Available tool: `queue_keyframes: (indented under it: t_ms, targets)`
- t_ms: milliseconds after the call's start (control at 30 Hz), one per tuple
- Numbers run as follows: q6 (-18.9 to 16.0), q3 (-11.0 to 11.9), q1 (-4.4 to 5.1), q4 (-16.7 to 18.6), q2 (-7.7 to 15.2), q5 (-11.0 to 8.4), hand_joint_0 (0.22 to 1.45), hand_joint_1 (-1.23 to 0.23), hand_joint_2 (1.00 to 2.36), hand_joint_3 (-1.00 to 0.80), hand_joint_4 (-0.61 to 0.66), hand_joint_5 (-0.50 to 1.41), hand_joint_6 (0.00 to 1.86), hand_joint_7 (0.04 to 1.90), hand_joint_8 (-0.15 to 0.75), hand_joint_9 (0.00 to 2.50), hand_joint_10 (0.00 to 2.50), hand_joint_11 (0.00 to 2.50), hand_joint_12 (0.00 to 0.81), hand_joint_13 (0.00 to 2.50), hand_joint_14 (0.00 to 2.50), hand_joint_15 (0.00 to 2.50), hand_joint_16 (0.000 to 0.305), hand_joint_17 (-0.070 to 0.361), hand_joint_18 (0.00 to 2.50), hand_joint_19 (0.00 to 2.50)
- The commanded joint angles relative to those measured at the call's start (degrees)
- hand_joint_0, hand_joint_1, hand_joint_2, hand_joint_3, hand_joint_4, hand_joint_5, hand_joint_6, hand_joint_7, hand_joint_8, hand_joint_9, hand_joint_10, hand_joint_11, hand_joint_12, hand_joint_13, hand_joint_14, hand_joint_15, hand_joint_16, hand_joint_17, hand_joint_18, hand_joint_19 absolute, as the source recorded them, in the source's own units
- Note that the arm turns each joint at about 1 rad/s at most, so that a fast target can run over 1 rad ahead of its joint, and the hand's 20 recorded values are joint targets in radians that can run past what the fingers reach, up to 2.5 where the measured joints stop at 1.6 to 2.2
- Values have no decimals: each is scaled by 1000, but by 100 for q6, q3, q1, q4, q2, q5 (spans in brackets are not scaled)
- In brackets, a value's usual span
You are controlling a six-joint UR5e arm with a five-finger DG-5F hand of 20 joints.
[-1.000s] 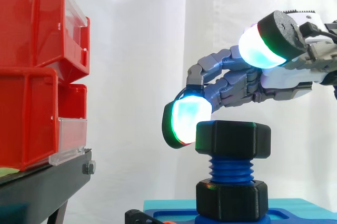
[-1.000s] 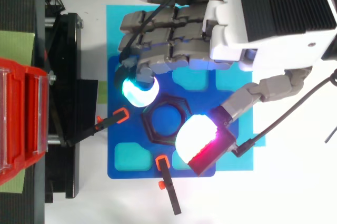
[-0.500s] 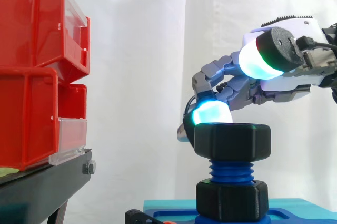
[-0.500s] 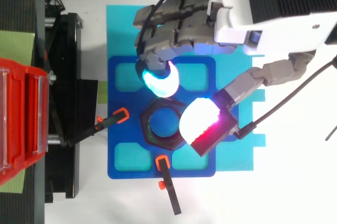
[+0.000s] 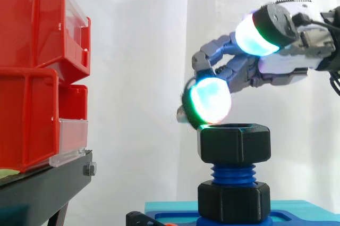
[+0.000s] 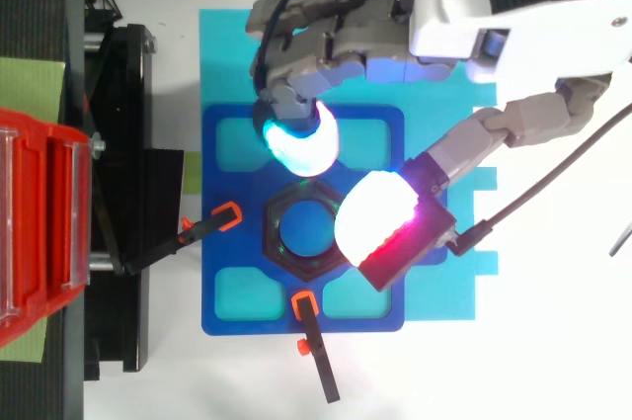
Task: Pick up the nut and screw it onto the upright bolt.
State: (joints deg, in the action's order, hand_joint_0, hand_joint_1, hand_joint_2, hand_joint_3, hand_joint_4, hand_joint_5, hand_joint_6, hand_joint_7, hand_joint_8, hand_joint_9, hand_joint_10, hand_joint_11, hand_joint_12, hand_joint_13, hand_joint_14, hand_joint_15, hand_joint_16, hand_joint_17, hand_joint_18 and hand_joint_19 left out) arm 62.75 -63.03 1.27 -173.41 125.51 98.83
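A black hex nut (image 5: 234, 143) sits on top of the upright blue threaded bolt (image 5: 232, 172), level, with several threads bare below it. A second black nut (image 5: 234, 202) sits at the bolt's foot on the dark blue plate (image 6: 227, 242). From above, the top nut (image 6: 276, 242) rings the bolt's end. My hand (image 5: 281, 69) hovers just over it and is open. One glowing fingertip (image 6: 296, 138) is at the nut's far side, its lower edge close to the rim. The thumb pad (image 6: 380, 227) is higher and covers the nut's right edge from above.
Red bins (image 5: 32, 77) stack on a black stand (image 5: 48, 183) at the left. The blue plate lies on a cyan mat (image 6: 227, 54). Two black clamps with orange tips (image 6: 207, 227) (image 6: 314, 356) hold the plate at its left and front edges.
The fingertip moved from beside the nut's left face up and over its top rim. The nut has turned and sits slightly lower on the threads. The whole hand has risen.
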Motion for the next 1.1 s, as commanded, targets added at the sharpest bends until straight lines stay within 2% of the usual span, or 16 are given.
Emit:
queue_keyframes:
  t_ms: [0,167,300,433,567,700,833,1067]
  targets:
    - [0,159,32,-44,0,5,492,-256,1000,-500,183,-163,502,741,219,651,0,0,198,437,0,0,15,34,82,0]
    - [-9,194,84,53,9,5,474,-230,1000,-500,112,-205,501,585,181,420,0,0,237,259,0,0,24,54,0,0]
    - [-44,194,243,194,18,-31,465,-209,1000,-500,85,-217,500,559,168,340,0,0,255,188,0,0,28,63,0,0]
    - [-53,168,304,202,35,-48,460,-194,1000,-500,82,-218,500,553,165,302,0,0,261,154,0,0,30,69,0,0]
    - [-88,-26,348,229,35,-48,459,-184,1000,-500,85,-215,500,556,164,290,0,0,262,139,0,0,31,70,0,0]
    - [-123,-263,348,396,35,-31,459,-176,1000,-500,83,-213,500,552,164,285,0,0,265,132,0,0,32,71,0,0]
    - [-167,-280,348,510,35,-39,459,-160,1000,-500,83,-213,500,550,162,252,0,0,266,108,0,0,32,72,0,0]
    - [-167,-280,304,501,35,-22,459,-155,1000,-500,84,-213,500,552,163,245,0,0,268,107,0,0,32,73,0,0]
